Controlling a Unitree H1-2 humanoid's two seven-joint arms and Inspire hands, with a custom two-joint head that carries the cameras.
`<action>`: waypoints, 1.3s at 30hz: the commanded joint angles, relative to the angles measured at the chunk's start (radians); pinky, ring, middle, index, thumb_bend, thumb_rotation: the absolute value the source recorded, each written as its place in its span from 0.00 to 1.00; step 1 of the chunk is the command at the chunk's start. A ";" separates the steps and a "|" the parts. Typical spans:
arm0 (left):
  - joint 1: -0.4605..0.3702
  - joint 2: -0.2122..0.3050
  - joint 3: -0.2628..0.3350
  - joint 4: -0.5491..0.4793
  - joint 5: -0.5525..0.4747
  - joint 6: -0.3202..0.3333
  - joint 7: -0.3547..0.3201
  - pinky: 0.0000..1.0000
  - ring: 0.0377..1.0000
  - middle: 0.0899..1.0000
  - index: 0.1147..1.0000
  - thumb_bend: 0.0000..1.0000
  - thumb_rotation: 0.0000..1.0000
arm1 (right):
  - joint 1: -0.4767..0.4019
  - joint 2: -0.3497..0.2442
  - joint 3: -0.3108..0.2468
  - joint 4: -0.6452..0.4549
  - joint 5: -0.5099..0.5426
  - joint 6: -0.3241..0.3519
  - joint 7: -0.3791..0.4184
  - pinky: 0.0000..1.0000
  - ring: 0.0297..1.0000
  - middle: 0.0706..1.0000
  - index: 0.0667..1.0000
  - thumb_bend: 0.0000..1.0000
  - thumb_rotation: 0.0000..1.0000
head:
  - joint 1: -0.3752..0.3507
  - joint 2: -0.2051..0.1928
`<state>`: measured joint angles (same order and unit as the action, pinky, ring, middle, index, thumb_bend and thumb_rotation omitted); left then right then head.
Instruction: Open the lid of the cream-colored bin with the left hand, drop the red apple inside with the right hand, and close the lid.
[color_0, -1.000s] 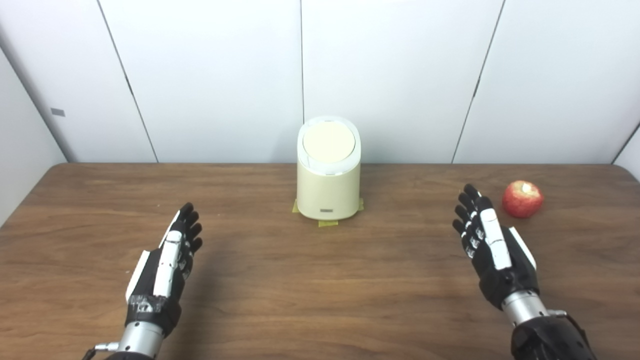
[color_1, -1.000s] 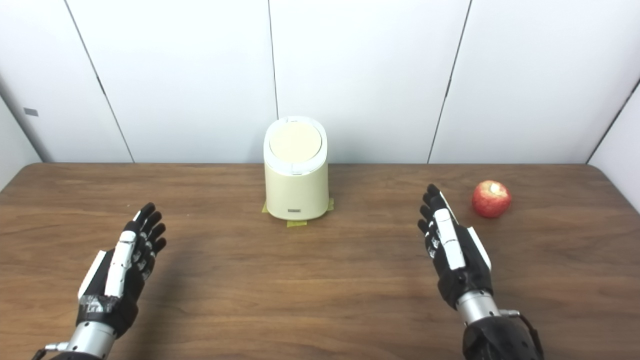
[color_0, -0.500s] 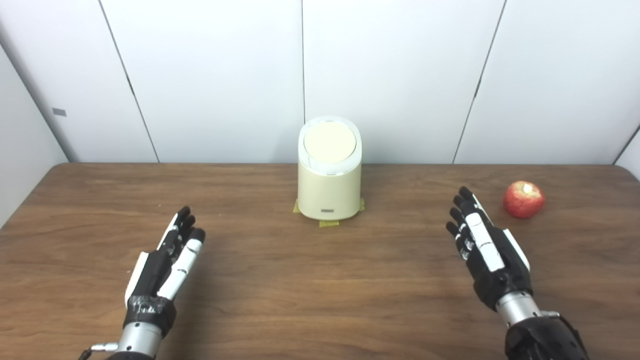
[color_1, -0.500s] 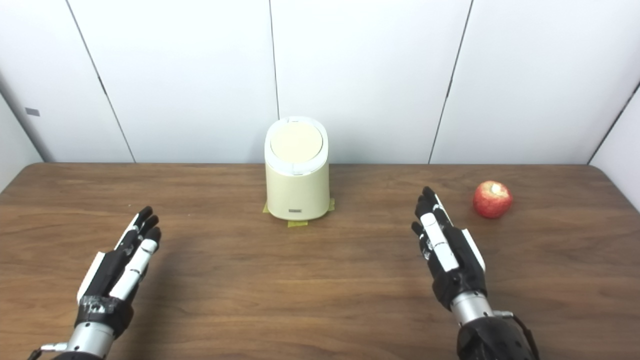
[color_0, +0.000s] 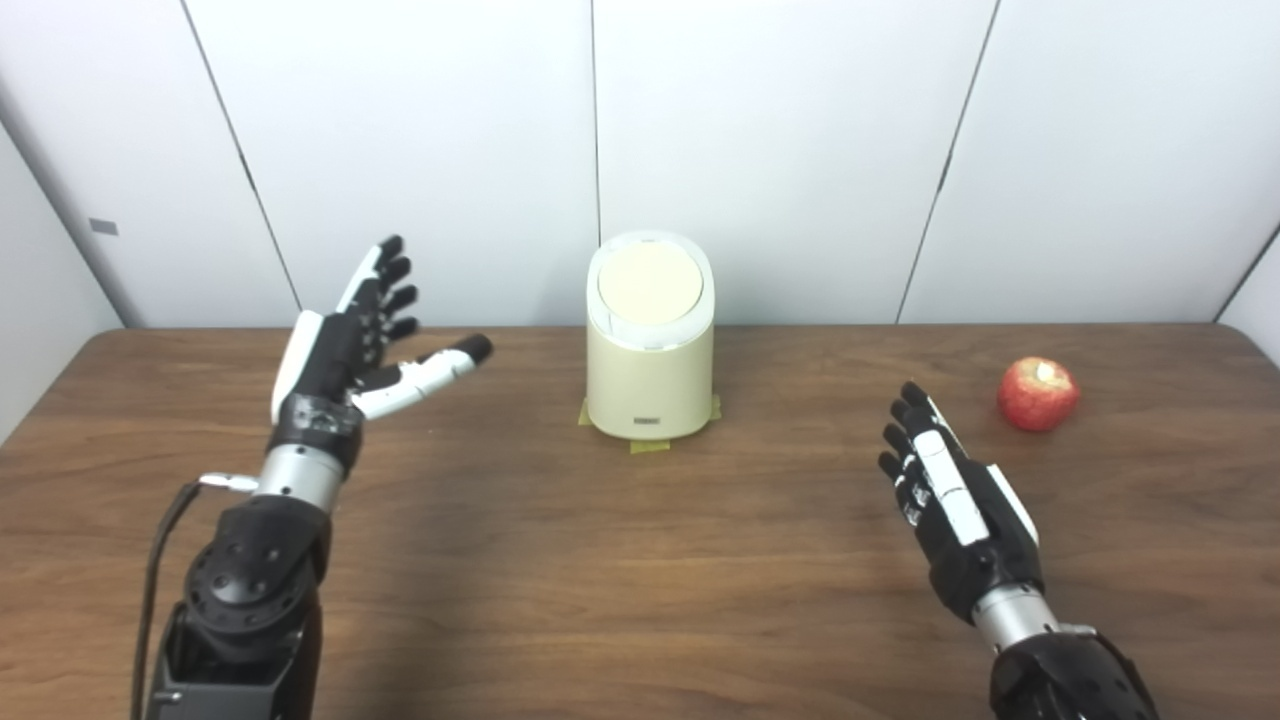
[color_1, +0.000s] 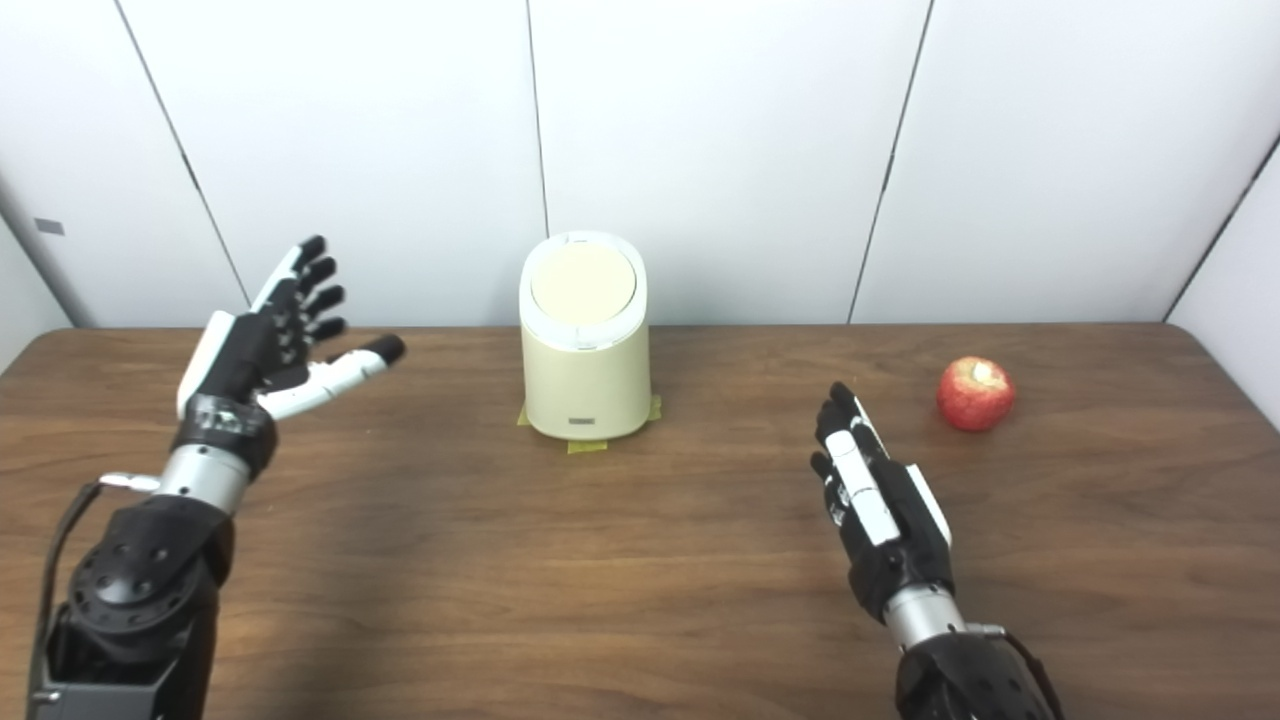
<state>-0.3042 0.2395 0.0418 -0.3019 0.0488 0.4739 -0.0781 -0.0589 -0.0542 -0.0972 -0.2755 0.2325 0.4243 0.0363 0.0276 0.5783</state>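
The cream-colored bin (color_0: 650, 370) stands at the back middle of the wooden table, with its round lid (color_0: 650, 283) shut. The red apple (color_0: 1038, 394) lies on the table at the right. My left hand (color_0: 350, 345) is open and raised above the table, left of the bin, with the thumb pointing toward it. My right hand (color_0: 950, 510) is open and empty, low over the table, left of the apple and nearer to me.
Yellow tape pieces (color_0: 650, 446) mark the bin's base. White wall panels (color_0: 800, 150) rise right behind the table's far edge. The brown tabletop (color_0: 620, 580) spreads between my two arms.
My left hand has lifted and moved forward and toward the bin, with the thumb spread out. My right hand has drawn back slightly. The view has shifted a little.
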 joint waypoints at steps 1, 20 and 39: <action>-0.089 0.030 -0.005 -0.001 0.045 -0.004 -0.020 0.87 0.95 1.00 1.00 0.82 0.20 | -0.036 0.002 0.000 -0.021 -0.003 -0.040 0.001 1.00 1.00 1.00 0.97 0.61 0.70 | 0.001 -0.001; -0.462 -0.047 0.007 0.286 0.339 -0.004 -0.291 0.94 0.96 0.98 1.00 0.89 0.14 | -0.038 0.012 0.021 -0.004 -0.032 -0.056 0.001 0.99 1.00 1.00 0.97 0.59 0.72 | -0.001 -0.021; -0.670 -0.066 -0.105 0.523 0.420 -0.005 -0.329 0.83 0.90 0.98 1.00 0.89 0.04 | -0.038 0.036 0.033 -0.013 -0.062 -0.051 -0.007 0.99 1.00 1.00 0.97 0.56 0.74 | -0.015 -0.035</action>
<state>-0.8988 0.1549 -0.0564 0.2227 0.4705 0.4742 -0.4292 -0.0625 -0.0213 -0.0613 -0.2490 0.1706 0.4196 0.0324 0.0138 0.5415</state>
